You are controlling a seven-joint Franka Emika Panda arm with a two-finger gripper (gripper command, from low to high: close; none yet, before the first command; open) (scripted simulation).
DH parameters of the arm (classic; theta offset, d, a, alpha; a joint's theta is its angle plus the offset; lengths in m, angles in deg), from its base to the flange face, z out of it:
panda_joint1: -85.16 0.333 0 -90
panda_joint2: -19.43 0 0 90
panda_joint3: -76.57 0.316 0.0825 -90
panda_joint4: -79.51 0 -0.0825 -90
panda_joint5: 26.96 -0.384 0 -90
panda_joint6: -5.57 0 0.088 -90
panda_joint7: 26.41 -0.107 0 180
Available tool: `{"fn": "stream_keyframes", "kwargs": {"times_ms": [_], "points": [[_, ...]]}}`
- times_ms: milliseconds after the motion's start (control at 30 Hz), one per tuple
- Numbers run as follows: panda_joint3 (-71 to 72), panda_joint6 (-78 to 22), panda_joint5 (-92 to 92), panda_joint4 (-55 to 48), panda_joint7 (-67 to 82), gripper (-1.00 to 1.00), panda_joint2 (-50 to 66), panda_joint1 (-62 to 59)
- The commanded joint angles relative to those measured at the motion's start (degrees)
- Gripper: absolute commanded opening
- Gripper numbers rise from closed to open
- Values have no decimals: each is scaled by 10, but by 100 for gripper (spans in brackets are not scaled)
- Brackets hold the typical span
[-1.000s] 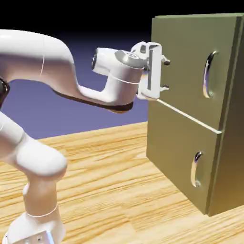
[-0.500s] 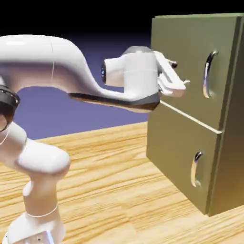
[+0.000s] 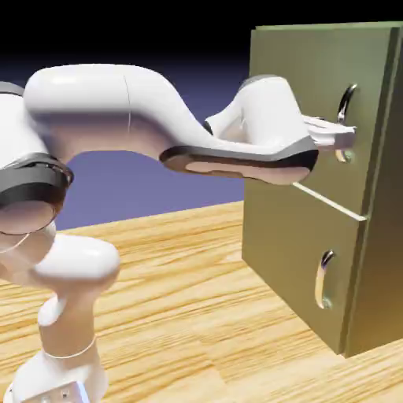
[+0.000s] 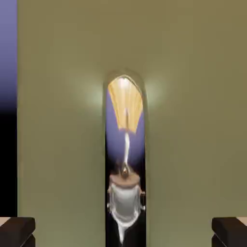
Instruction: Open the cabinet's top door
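While the arm's white links fill the near left of the exterior view, the gripper [image 3: 340,138] reaches level to the right and sits at the chrome handle [image 3: 345,118] of the top door [image 3: 315,102]. Fingers spread wide: in the hand view the two dark grey fingertips [image 4: 17,230] stand at opposite bottom corners with the handle centred between them, touching neither.

Handle: long, narrow, upright, rounded at the top end, mirror-bright; its surface reflects the wood grain, the violet backdrop and a white part of the robot. A faint pale glow rings its top on the door.

Top door: flat olive-green panel, matt, no markings; it looks closed, lying flush with the panel below along a thin pale seam [image 3: 330,202].

Cabinet [image 3: 378,260]: boxy, olive-green, standing on the wooden table [image 3: 173,315] at the right of the scene, beyond the arm's base. Lower door [image 3: 291,252] shorter, with a smaller curved chrome handle [image 3: 323,280], also closed.

Farthest back, the blue-violet backdrop [image 3: 149,181] darkens to black upward.
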Motion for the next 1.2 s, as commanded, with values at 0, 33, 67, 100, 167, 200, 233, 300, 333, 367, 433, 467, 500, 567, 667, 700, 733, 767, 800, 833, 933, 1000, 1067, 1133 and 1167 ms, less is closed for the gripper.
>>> {"fn": "stream_keyframes", "kwargs": {"times_ms": [0,33,67,100,167,200,233,300,333,367,433,467,500,567,667,700,733,767,800,833,933,1000,1067,1133,1167], "points": [[0,0,0,0,0,-100,0,0],[0,0,0,0,0,-100,0,0],[16,-5,-6,11,-2,-100,3,-21],[32,-10,-13,22,-3,-100,5,-41],[65,-20,-30,45,-1,-100,8,-83],[81,-25,-41,58,5,-100,7,-104],[98,-31,-55,70,12,-100,5,-125],[133,-42,-80,95,25,-100,1,-166],[150,-48,-94,108,32,-100,-2,-187],[167,-53,-108,121,39,-100,-5,-208],[203,-65,-138,147,56,-100,-14,-249],[222,-71,-154,161,65,-100,-20,-270],[240,-77,-171,175,75,-100,-26,-291],[278,-90,-208,204,96,-100,-41,-332],[338,-111,-272,250,132,-100,-70,-394],[359,-119,-295,266,145,-100,-82,-415],[380,-126,-320,282,158,-100,-95,-434],[400,-134,-345,297,172,-100,-107,-453],[419,-141,-370,312,186,-100,-120,-469],[437,-148,-395,326,199,-100,-134,-485],[488,-170,-470,364,240,-100,-174,-522],[519,-186,-519,386,267,-100,-200,-540],[549,-204,-569,407,294,-100,-227,-552],[577,-225,-619,425,321,-100,-254,-560],[592,-237,-644,434,334,-100,-267,-561]]}}
